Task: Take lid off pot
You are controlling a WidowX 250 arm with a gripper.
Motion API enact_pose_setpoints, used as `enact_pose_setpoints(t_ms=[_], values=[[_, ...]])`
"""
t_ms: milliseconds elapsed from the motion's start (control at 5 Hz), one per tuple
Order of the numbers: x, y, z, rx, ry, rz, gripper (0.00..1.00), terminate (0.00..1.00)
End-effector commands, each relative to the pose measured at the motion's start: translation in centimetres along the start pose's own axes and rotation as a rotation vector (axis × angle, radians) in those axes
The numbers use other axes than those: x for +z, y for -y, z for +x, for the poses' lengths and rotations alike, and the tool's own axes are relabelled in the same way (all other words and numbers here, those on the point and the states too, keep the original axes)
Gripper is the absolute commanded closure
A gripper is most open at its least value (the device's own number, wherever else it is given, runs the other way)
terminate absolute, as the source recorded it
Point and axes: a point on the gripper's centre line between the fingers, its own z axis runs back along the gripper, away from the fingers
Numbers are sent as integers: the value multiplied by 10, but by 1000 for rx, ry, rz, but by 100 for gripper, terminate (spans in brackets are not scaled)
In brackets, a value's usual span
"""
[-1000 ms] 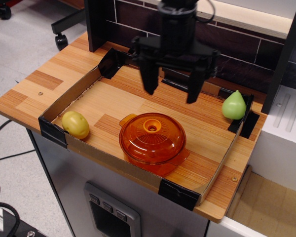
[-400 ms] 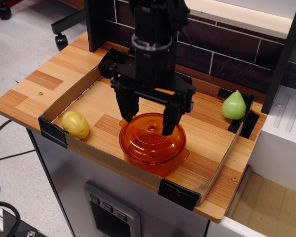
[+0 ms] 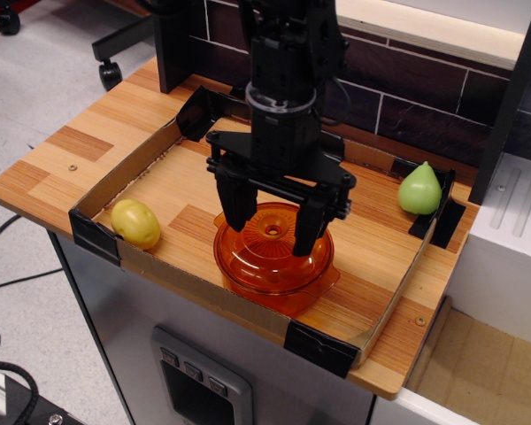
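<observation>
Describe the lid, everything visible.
The round, shallow-domed, translucent orange plastic lid has a ring-shaped knob at its centre and faint radial ridges. It sits level and closed on the deeper translucent orange plastic pot, inside the cardboard-walled tray. The black hand is open, fingers straddling the knob; contact cannot be confirmed.

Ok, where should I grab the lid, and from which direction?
Grip the small ring-shaped knob at the centre of the lid, coming straight down from above. The lid sits flat on the pot and its dome is smooth and shallow, so the raised knob looks like the only real handhold. The end effector is open, with one finger on each side of the knob.
</observation>
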Motion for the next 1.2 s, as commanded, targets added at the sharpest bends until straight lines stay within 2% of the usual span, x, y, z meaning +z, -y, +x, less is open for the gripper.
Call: enact_pose_setpoints(t_ms=[0, 200, 400, 600, 800, 1000], values=[[8, -6, 8, 31, -8, -24, 100, 0], [20, -9, 14, 51, -21, -45, 100, 0], [48, -19, 28, 132, -78, -102, 100, 0], [70, -32, 42, 186, -46, -113, 100, 0], [67, -46, 62, 254, -38, -96, 100, 0], [48, -65, 77, 290, -33, -78, 100, 0]])
